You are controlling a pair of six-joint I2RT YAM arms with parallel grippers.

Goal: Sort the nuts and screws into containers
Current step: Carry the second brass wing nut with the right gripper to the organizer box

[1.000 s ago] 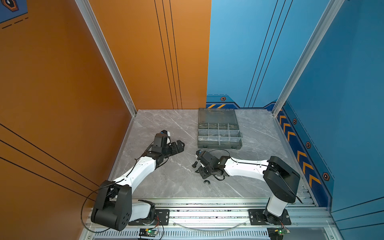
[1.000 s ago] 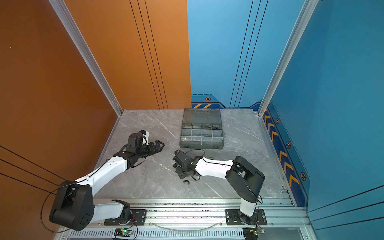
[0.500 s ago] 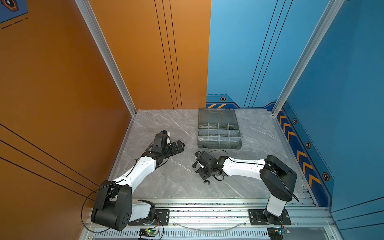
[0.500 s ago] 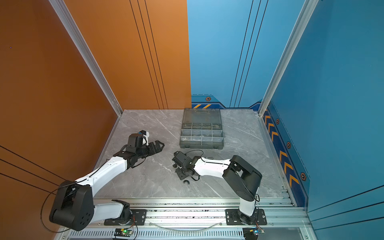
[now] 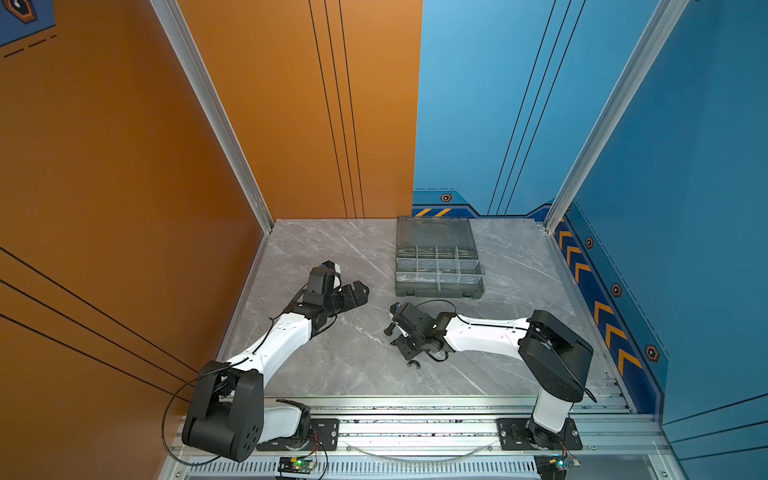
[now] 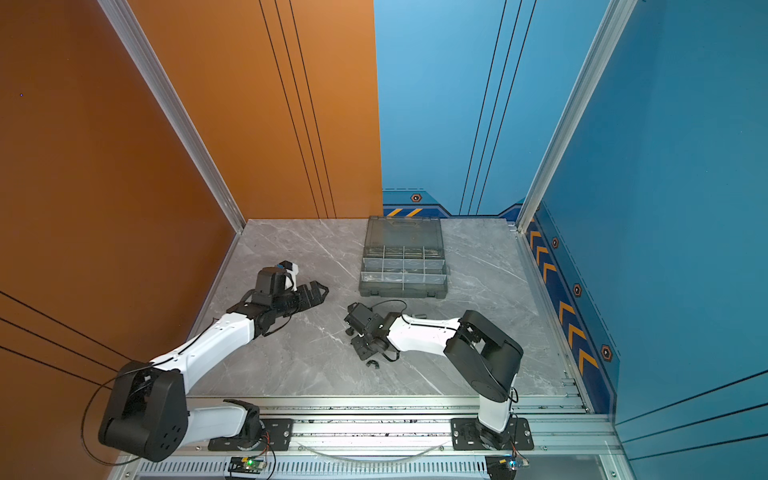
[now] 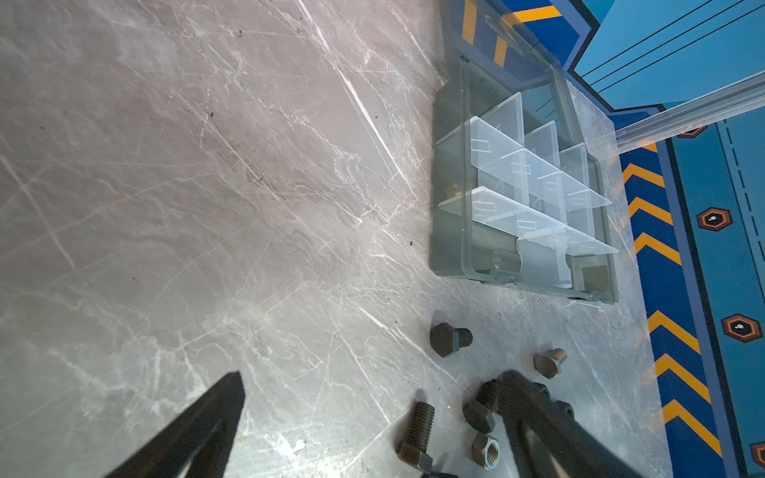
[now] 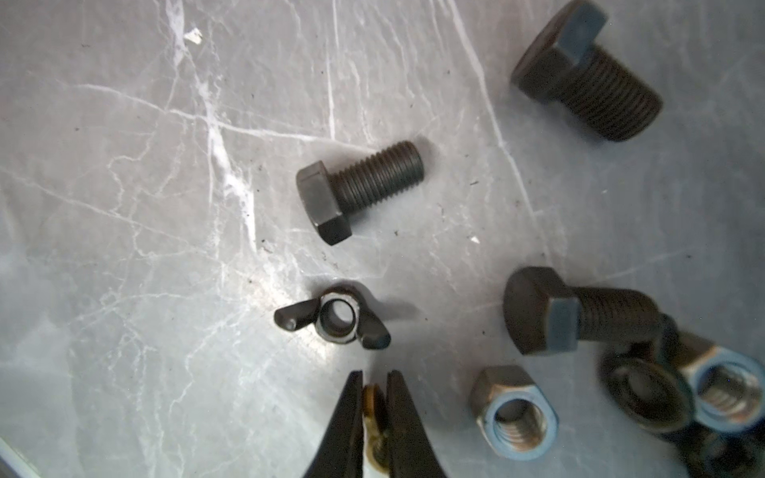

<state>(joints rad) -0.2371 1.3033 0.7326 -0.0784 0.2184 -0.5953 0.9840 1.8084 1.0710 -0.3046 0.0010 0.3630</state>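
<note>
- A smoky-grey translucent plastic organizer case (image 6: 404, 291) sits far and centre on the grey marbled tabletop (image 6: 291, 361), its lid open on the far side.
- The left gripper (image 6: 318, 293) points right, well left of the case.
- The right gripper (image 6: 360, 351) is low among small dark pieces (image 6: 350, 331), nearer than the case.
- A dark curved piece (image 6: 372, 364) lies just nearer.

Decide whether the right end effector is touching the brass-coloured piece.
Touching. The right wrist view shows the right end effector closed on the brass-coloured piece, with no gap on either side.

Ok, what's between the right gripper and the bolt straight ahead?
A black wing nut lies between the right gripper and the bolt, in the right wrist view.
</note>
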